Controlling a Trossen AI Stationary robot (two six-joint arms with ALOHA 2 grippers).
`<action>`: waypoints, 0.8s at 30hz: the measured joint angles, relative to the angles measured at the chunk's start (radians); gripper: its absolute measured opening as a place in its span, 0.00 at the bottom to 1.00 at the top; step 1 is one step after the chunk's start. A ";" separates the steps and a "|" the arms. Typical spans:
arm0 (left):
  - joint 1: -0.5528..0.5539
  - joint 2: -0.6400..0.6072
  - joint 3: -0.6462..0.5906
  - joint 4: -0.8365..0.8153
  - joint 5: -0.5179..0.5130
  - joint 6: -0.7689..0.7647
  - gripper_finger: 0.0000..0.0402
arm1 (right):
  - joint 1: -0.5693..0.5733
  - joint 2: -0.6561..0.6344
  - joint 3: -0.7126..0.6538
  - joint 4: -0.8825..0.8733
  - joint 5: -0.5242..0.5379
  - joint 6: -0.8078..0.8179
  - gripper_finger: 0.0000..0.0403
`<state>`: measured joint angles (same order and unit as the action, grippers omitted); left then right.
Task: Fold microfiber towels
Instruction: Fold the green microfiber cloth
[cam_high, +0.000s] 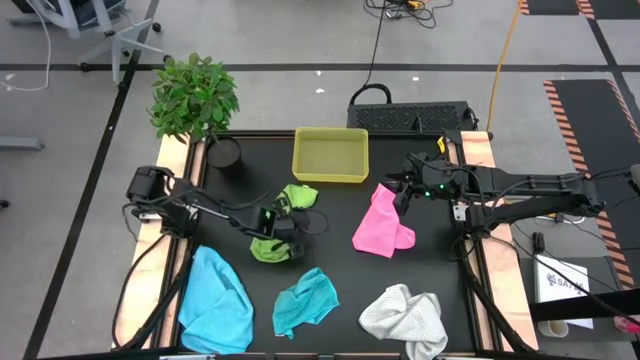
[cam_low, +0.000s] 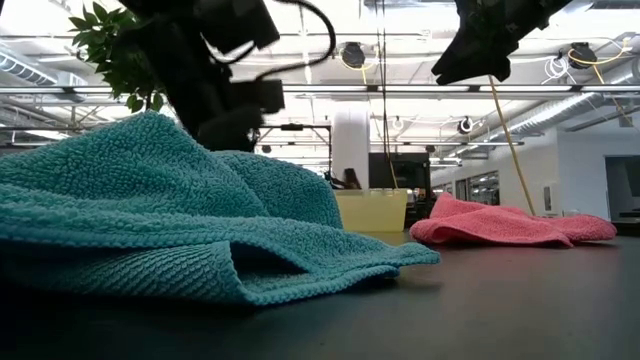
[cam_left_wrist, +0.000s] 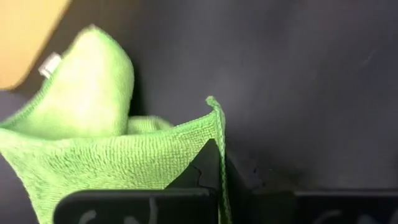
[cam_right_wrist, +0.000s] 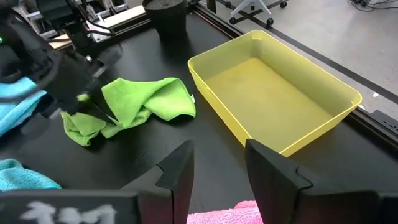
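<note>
The lime green towel (cam_high: 290, 215) lies crumpled on the black table, left of the middle, and my left gripper (cam_high: 283, 228) is shut on it. The pink towel (cam_high: 383, 224) lies bunched right of the middle. My right gripper (cam_right_wrist: 217, 168) hangs open above its far end, holding nothing. Along the near side lie the light blue towel (cam_high: 215, 300), the teal towel (cam_high: 305, 300) and the white towel (cam_high: 405, 318), each rumpled and flat on the table. My left gripper pinches an edge of the lime green towel (cam_left_wrist: 219, 134) between its two fingers (cam_left_wrist: 200, 174). It comes slanting down from the table's left side. Whether one layer or several is caught, I cannot tell. The rest of the towel lies bunched on the table.
A yellow-green plastic tray (cam_high: 330, 178) stands at the far middle of the table. A potted plant (cam_high: 195, 95) stands at the far left corner. Bare black table shows between the green and pink towels and in front of the tray.
</note>
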<state>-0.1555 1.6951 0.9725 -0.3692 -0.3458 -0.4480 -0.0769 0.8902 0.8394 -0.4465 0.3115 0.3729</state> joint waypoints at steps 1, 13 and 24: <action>0.000 -0.016 0.000 0.001 -0.005 0.000 0.01 | 0.000 0.000 0.000 0.000 0.000 0.000 0.34; 0.010 -0.296 0.000 0.023 -0.159 -0.058 0.01 | 0.000 0.069 0.000 0.006 -0.006 0.000 0.34; 0.006 -0.581 0.000 0.156 -0.370 0.031 0.00 | 0.003 0.156 0.000 0.016 -0.050 0.010 0.29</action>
<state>-0.1493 1.1144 0.9722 -0.2134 -0.7159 -0.4168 -0.0742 1.0467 0.8394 -0.4303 0.2613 0.3833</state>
